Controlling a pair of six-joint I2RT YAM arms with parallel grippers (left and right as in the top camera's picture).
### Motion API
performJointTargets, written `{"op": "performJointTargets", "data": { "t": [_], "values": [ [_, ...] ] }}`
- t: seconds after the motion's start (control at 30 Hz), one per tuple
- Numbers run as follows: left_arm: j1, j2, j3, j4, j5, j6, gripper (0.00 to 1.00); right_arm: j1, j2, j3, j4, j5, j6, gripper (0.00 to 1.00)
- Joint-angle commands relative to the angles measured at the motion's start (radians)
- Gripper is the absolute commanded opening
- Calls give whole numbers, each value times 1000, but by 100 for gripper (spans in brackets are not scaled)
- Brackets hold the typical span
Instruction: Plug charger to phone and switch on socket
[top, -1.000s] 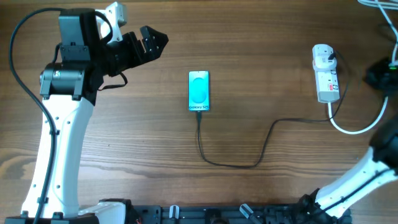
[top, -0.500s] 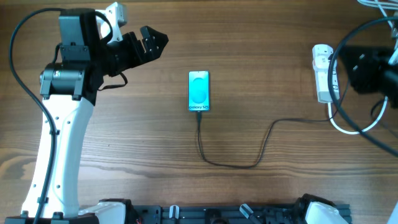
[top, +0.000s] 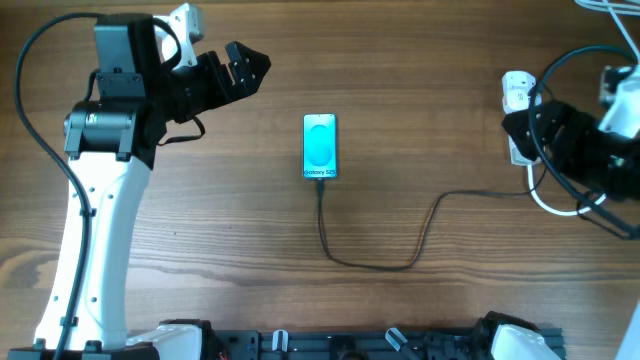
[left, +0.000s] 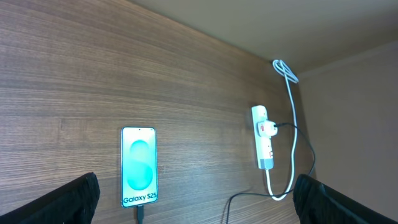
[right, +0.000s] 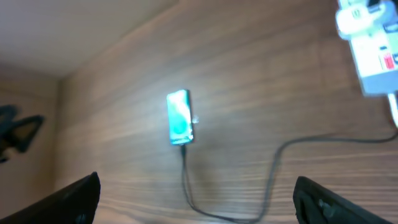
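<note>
The phone (top: 320, 146) lies flat mid-table with its turquoise screen up, and it also shows in the left wrist view (left: 139, 167) and, blurred, in the right wrist view (right: 179, 117). The charger (top: 378, 264), a thin black cable, meets the phone's near end and loops right toward the socket (top: 516, 90). My right gripper (top: 522, 135) hangs open over the socket's lower half and hides its switch from above. The right wrist view shows the socket (right: 373, 50) at the top right, ahead of the right gripper (right: 199, 205). My left gripper (top: 247, 66) is open, far left of the phone.
A thick white lead (top: 560, 208) curls from the socket's near end under my right arm. The same white lead (left: 287, 71) runs on toward the far table edge.
My right arm has swung in from the right edge to over the socket, and its jaws have gone from shut to open. The left arm, phone and cable have not moved.
</note>
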Motion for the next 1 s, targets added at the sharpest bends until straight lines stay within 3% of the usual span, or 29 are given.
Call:
{"op": "performJointTargets", "data": {
  "t": [0.0, 0.23, 0.43, 0.67, 0.97],
  "values": [
    [-2, -13, 2, 0, -6, 9, 100, 79, -80, -237, 228, 64, 1, 100],
    [-2, -13, 2, 0, -6, 9, 100, 244, -444, -917, 960, 80, 4, 100],
    [-2, -13, 2, 0, -6, 9, 100, 318, -766, -1321, 1349, 195, 4, 100],
    [-2, -13, 2, 0, -6, 9, 100, 356, -1040, -1534, 1410, 441, 4, 100],
    [-2, -13, 2, 0, -6, 9, 100, 356, -1168, -1671, 1427, 465, 4, 100]
  ]
}}
